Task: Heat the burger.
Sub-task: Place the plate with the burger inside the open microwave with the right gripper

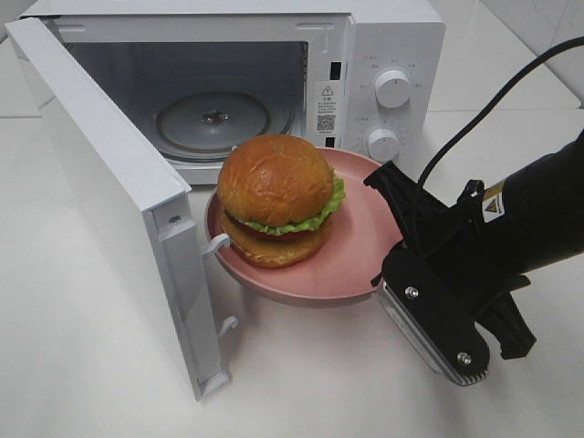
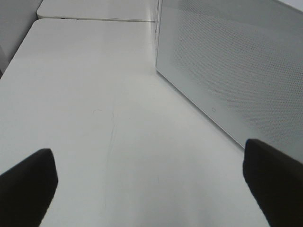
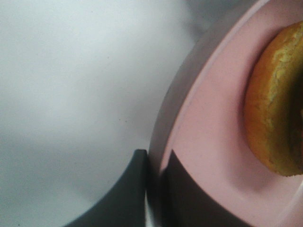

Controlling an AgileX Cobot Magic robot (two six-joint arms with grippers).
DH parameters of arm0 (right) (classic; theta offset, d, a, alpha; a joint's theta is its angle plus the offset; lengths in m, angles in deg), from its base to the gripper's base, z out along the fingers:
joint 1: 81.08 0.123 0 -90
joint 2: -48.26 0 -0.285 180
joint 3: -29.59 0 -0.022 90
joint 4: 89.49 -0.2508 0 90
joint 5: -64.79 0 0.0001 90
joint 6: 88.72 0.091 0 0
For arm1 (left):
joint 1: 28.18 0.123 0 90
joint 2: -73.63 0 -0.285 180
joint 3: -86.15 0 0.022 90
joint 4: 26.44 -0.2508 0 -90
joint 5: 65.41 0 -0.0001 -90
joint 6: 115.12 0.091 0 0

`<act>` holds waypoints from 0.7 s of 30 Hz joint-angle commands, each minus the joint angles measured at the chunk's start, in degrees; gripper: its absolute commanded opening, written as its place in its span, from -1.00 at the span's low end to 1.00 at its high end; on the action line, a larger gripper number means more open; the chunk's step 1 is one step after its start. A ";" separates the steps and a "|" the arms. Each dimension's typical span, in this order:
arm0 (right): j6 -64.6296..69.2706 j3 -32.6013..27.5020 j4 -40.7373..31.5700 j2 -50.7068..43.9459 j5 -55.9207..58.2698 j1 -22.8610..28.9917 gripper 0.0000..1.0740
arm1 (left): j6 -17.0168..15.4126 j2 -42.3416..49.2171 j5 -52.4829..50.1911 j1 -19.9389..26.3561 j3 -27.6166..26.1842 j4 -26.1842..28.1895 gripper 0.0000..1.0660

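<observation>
The right gripper (image 3: pixel 154 161) has its jaws closed on the rim of the plate (image 1: pixel 365 228) carrying the burger (image 1: pixel 276 196); the left gripper (image 2: pixel 150 177) has jaws wide open.

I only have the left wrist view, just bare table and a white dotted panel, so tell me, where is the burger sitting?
Observer: The burger sits on a pink plate just in front of the microwave opening.
Operator: What is holding that plate?
Observer: The right pincer is shut on the plate's rim, one finger on each side of it.
Operator: Is the door in the way?
Observer: No, the door is swung wide open, off to the left of the plate.
</observation>
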 commanded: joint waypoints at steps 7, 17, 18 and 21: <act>-1.20 0.97 -0.52 -0.80 -4.18 -0.57 -1.00 | 0.17 1.03 -0.11 0.06 0.11 0.23 0.87; -1.49 3.67 -0.69 1.43 -4.18 -0.34 -1.00 | 0.17 1.03 -0.11 0.06 0.11 0.23 0.87; -1.49 4.47 -0.74 2.52 -4.18 -0.34 -1.00 | 0.17 1.03 -0.11 0.06 0.11 0.23 0.87; -1.49 5.61 -0.74 4.07 -4.18 -0.34 -1.00 | 0.17 1.03 -0.11 0.06 0.11 0.23 0.87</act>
